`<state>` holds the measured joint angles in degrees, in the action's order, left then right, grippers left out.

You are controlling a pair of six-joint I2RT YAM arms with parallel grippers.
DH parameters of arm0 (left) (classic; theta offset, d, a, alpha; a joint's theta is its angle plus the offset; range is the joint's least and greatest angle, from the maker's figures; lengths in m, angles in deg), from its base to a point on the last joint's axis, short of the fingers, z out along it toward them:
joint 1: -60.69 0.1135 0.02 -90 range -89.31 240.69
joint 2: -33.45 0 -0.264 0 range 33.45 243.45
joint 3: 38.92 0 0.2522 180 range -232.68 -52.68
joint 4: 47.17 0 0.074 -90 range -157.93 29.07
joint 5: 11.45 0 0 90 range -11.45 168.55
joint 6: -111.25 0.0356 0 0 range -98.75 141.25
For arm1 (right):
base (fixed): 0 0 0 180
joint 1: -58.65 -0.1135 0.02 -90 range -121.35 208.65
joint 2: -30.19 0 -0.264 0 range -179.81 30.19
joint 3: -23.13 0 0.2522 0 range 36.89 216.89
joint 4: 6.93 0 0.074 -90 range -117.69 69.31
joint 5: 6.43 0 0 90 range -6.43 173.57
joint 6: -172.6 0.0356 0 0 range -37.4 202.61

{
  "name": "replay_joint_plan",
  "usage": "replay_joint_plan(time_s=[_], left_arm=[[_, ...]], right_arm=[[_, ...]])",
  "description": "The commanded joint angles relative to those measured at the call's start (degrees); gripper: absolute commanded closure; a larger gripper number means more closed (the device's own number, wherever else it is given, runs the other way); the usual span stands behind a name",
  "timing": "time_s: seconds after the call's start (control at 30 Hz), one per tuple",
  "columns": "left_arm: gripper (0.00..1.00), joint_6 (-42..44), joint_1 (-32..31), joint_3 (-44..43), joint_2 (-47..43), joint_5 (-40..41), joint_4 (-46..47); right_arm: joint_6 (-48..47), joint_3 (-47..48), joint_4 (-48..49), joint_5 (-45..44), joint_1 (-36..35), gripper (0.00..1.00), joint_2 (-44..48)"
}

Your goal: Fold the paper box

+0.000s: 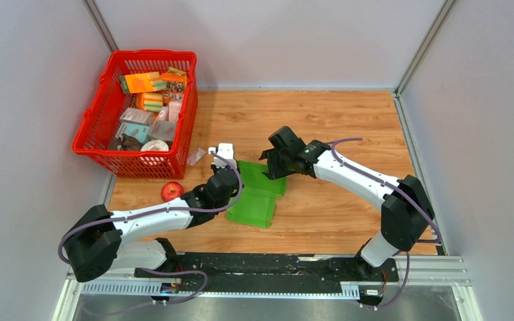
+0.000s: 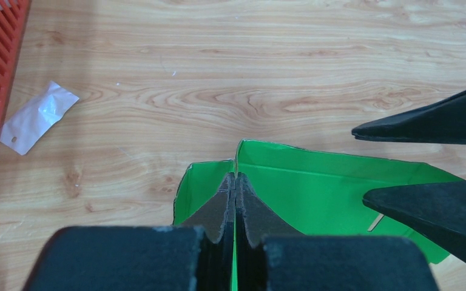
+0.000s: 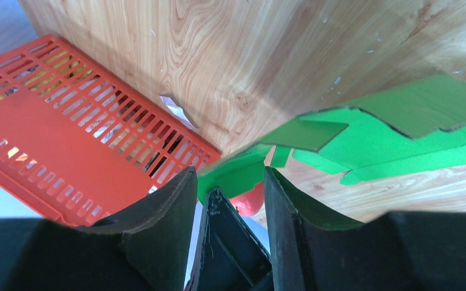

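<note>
The paper box [image 1: 258, 195] is a bright green, partly folded card sheet held up above the wooden table. My left gripper [image 1: 231, 175] is shut on its left upright flap; in the left wrist view the jaws [image 2: 235, 182] pinch the green edge, with the box panel [image 2: 327, 185] spreading right. My right gripper [image 1: 272, 164] is open at the box's far edge. In the right wrist view its fingers [image 3: 230, 182] straddle a green flap [image 3: 236, 173] without closing on it, and the rest of the card [image 3: 400, 130] lies beyond.
A red basket [image 1: 174, 144] of small packages stands at the back left and shows in the right wrist view [image 3: 67, 139]. A red apple [image 1: 171, 191] lies beside my left arm. A small clear plastic bag [image 1: 196, 156] lies near the basket.
</note>
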<state>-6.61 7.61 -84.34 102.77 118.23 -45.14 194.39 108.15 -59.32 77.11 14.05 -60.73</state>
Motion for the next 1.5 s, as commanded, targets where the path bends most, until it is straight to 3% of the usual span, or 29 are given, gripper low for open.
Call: replay_joint_plan(time_s=[0.0, 0.3, 0.43, 0.67, 0.8, 0.83, 0.93, 0.97, 1.07, 1.27, 1.47], left_arm=[[1.0, 1.49, -0.97, 0.28, -2.43, 2.07, 4.07], [1.0, 2.28, -1.15, 1.16, -2.7, 1.63, 5.04], [1.0, 2.54, -1.15, 1.51, -2.61, 1.98, 5.3], [1.0, 2.81, -1.15, 1.69, -2.43, 1.63, 5.83], [1.0, 3.25, -1.15, 2.3, -2.52, 0.75, 6.09], [0.99, 3.25, -1.15, 2.48, -2.87, 0.49, 5.92], [0.79, 3.42, -1.15, 3.97, -4.71, -0.22, 6.18], [0.68, 3.34, -1.15, 4.32, -5.24, -0.57, 5.14], [0.52, 3.34, -1.15, 5.73, -9.72, -1.88, 0.58], [0.44, 4.65, -1.06, 10.12, -25.88, -9.62, -9.96], [0.52, 5.09, -0.97, 11.79, -34.95, -10.15, -21.49]], right_arm=[[3.44, 3.35, -1.97, -2.86, -0.23, 0.53, -1.54], [3.26, 4.76, -1.01, -2.95, -0.23, 0.59, -3.13], [3.26, 3.88, 0.22, -2.77, -0.22, 0.72, -3.04], [3.88, 2.56, 1.89, -2.16, -0.23, 0.82, -3.22], [4.05, 1.51, 4.17, -1.1, -0.14, 0.98, -3.74], [3.88, 0.9, 4.79, -0.93, -0.14, 1.0, -3.83], [2.48, -1.12, 9.27, -0.75, -0.14, 1.0, -3.48], [1.69, -2.78, 10.49, -1.1, -0.14, 1.0, -3.05], [-2.08, -6.38, 16.2, -1.1, 0.48, 1.0, -1.64], [-8.77, -13.24, 23.24, 1.44, 2.67, 1.0, 0.3], [-18.53, -22.56, 42.01, 5.58, 5.31, 1.0, 1.7]])
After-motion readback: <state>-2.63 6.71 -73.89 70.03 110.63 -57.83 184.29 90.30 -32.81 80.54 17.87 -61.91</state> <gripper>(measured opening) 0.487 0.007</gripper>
